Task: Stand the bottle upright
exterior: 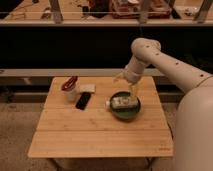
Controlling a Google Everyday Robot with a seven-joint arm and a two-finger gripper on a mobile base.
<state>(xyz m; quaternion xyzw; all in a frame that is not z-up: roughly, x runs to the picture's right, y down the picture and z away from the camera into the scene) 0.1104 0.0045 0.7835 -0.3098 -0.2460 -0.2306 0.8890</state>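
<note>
At the gripper [128,85]: poised low over the far rim of the green plate [126,115], at the end of a pale arm [167,64] reaching in from the right; open; apparently not touching anything on the table.

Just below and in front of it, on the plate: the bottle [123,102], lying on its side, not upright; pale whitish body with a yellowish-cream label facing up, white cap pointing left and reaching the plate's left edge; resting across the plate's middle, lengthwise left to right.

Further left, well apart from the plate: a flat black rectangular object [83,100] lying on the wood; just behind it a small white block [87,88]; beside that a white cup [70,92] standing upright, with red items [69,82] sticking out of its top.

Beneath all of these: a light wooden slatted table [100,137], with the plate on its right half and the cup group at its back left.

At the right edge: the robot's bulky pale body [196,132]; behind the table, a dark shelf front under a pale counter [75,22].
</note>
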